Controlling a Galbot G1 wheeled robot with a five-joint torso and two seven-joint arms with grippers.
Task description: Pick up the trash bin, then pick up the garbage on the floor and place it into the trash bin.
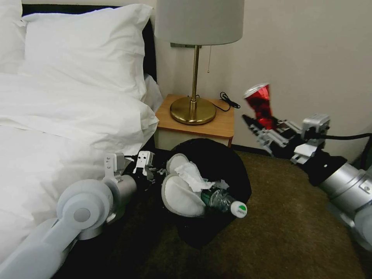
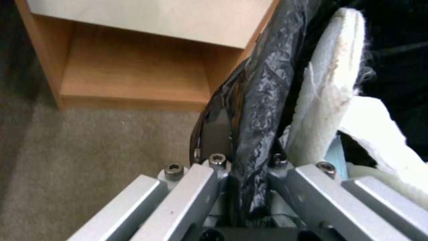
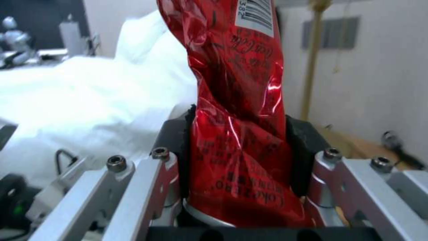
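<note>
The left gripper (image 2: 243, 174) is clamped on the trash bin (image 1: 228, 162) rim; up and to its right, the right gripper (image 3: 240, 160) squeezes the crushed red can (image 1: 260, 104)

Brass lamp (image 1: 193, 104) on wooden nightstand (image 1: 221, 126).

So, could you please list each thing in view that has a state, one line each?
trash bin: lifted and tilted, rim pinched by the left pincer, partly filled.
crushed red can: held in the air by the right pincer, not yet over the bin.
slippers: inside the bin, sticking out.
tissue: crumpled, in the bin.
green-capped bottle: lying in the bin, cap on.
lamp: off, upright on the nightstand.
</note>
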